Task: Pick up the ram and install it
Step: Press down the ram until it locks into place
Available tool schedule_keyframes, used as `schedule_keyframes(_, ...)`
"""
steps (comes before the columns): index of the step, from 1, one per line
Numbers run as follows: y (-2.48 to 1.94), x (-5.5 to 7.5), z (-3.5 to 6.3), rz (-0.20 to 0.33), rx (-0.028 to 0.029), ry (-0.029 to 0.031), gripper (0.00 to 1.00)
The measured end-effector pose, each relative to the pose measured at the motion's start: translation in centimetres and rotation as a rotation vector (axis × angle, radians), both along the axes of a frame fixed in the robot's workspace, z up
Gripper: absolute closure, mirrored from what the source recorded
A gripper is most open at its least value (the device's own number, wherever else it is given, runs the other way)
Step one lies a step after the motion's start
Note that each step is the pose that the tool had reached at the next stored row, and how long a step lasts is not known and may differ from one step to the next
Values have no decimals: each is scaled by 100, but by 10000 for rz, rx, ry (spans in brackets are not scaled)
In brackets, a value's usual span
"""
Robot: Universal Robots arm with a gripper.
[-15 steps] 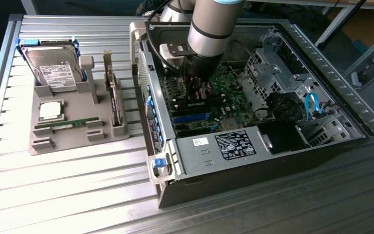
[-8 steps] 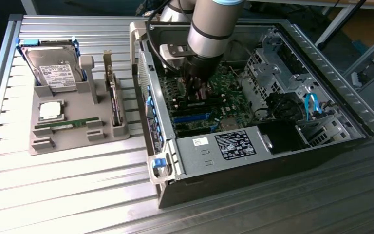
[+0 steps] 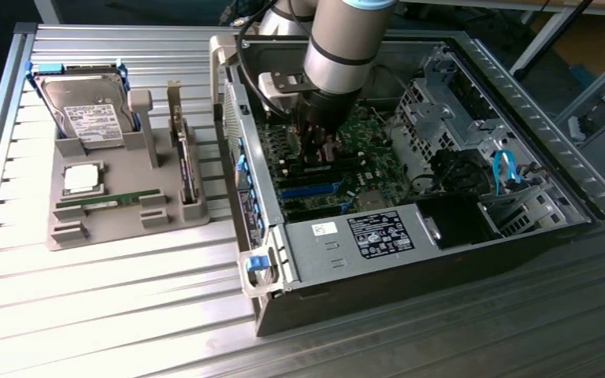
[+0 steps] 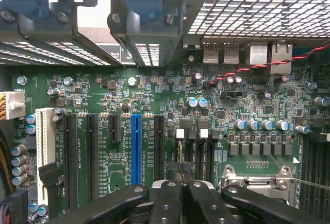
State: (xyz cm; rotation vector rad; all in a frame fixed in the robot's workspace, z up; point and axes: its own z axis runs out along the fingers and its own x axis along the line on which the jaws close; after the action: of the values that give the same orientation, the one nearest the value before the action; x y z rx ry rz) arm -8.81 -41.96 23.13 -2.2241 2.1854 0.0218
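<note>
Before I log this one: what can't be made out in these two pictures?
- Wrist view: the shut tool is cut off by the picture edge, so whether anything sits between its pads cannot be told.
- Exterior view: the tool's tips are hidden behind the arm, so I cannot tell what they touch on the board.
- Exterior view: the hard drive label is too small to read.

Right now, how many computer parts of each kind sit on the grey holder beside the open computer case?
Hard drive: 1
Square silver processor chip: 1
Green ram stick: 1
Thin board standing on edge: 1
Total: 4, all on the grey holder
</note>
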Motion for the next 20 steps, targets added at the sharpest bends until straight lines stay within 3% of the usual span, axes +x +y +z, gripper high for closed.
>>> schedule_keyframes(11,3,2,1,0,16,-11,90)
schedule_keyframes(20,1,13,253,1,3,-2,90)
